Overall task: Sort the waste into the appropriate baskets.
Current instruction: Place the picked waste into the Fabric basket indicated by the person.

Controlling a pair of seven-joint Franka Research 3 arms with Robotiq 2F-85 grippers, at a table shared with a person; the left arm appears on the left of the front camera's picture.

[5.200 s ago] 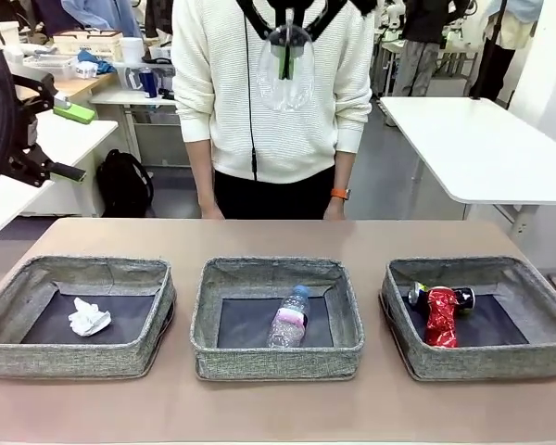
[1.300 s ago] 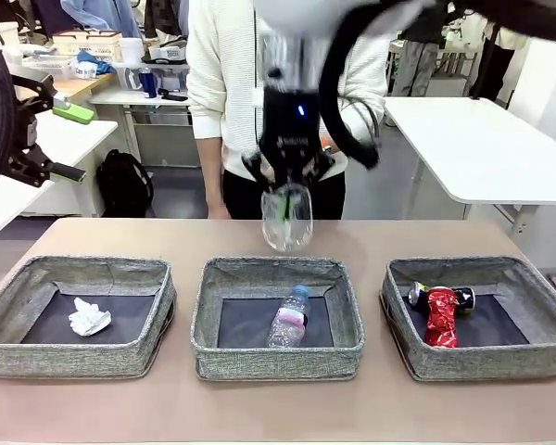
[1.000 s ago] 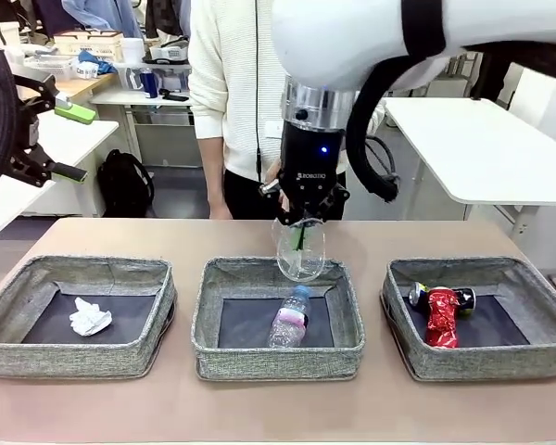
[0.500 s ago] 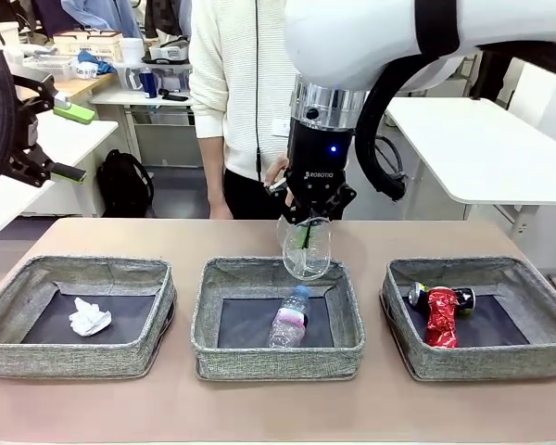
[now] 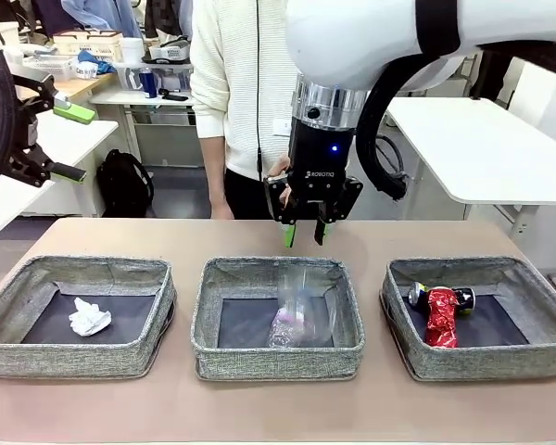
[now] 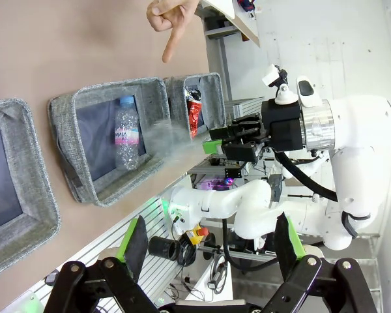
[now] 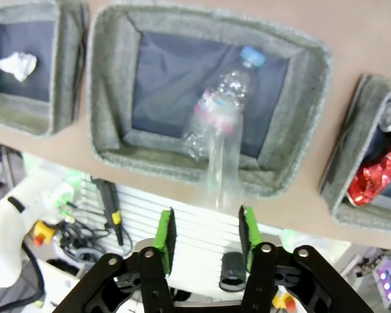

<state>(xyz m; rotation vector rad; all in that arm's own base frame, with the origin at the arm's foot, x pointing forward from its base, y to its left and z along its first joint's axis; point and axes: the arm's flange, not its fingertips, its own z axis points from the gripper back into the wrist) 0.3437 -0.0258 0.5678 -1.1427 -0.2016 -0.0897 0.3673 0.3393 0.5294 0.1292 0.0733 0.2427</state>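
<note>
We've got the right gripper (image 5: 305, 235) hovering just above the middle basket (image 5: 276, 357), fingers apart with nothing between them. The clear cup (image 5: 305, 306) is a blurry shape inside that basket, right by the bottle (image 7: 223, 107) (cap pointing to the far wall). Left of the middle basket sits the one with the paper (image 5: 89, 317); the cans (image 5: 441, 312) are in the basket to its right. Left gripper (image 6: 208, 242) is wide open, well off to the left and up high.
</note>
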